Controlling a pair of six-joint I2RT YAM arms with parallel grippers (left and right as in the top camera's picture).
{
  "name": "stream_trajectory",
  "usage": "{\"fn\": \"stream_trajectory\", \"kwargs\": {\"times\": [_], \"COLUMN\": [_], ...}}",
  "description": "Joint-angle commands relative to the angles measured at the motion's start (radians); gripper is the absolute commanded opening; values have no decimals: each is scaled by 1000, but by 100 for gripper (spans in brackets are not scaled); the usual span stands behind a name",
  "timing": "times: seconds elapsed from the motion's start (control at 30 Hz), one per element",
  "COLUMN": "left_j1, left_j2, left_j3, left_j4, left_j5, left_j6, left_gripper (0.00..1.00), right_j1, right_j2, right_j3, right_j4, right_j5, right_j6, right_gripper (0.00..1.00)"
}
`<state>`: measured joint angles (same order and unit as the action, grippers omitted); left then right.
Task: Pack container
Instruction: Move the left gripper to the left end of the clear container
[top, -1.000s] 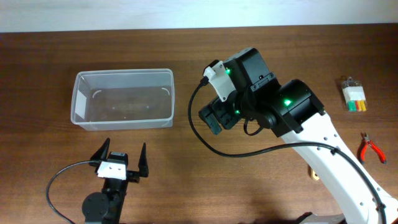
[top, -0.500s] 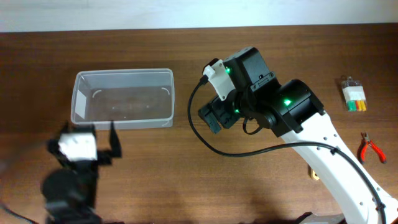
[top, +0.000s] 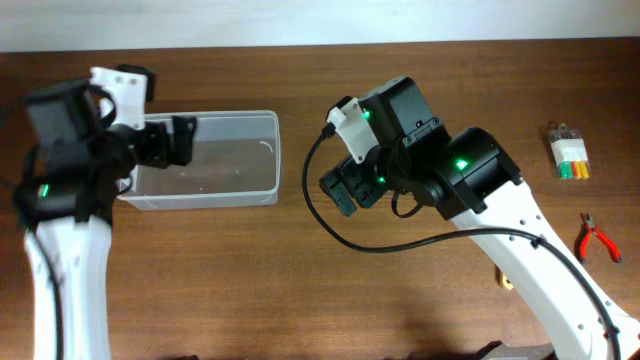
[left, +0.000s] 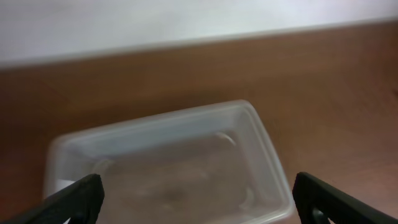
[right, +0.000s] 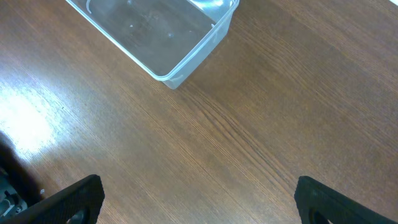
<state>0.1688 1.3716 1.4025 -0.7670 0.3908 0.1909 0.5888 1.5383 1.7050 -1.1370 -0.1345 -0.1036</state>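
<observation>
Where blurred left pincer (top: 165, 142) gapes, left end of container (top: 240, 115) hidden, right pincer (right: 199, 200) gaping, tips cropped.

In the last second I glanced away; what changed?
The left arm swung from the near table edge to the bin's left end, with the left tool open and empty. The right arm, bin, pliers and small pack stayed put.

A robotics lab bench is suggested — cabled robot arms (top: 540, 255) are mounted at a bare wood-grain table (top: 300, 290) backed by a plain white wall (top: 300, 20), and red-handled pliers (top: 597, 240) are laid out well apart from the right gripper (right: 199, 193), near a small clear packet (top: 568, 155).
</observation>
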Motion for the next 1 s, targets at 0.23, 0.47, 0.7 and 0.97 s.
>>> {"fn": "stream_trajectory", "kwargs": {"times": [0.23,0.47,0.7,0.97], "left_j1": [3,10,109,201], "left_j2": [316,352,424,551], "left_j3": [465,493,493,493], "left_j4": [-512,-520,-473,-352], "left_j5": [-396,-458,-457,-405], "left_j6": [-2,-3,-1,-3], "left_gripper": [99,99,99,99], "right_j1": [-1,-1,0,0], "right_j2": [22,73,120,137], "right_j3": [10,10,10,10], "right_j4": [2,-11,-15,24], "right_j5": [-12,-13,-13,-13], "right_j6": [11,45,90,90], "right_gripper": [99,99,99,99]}}
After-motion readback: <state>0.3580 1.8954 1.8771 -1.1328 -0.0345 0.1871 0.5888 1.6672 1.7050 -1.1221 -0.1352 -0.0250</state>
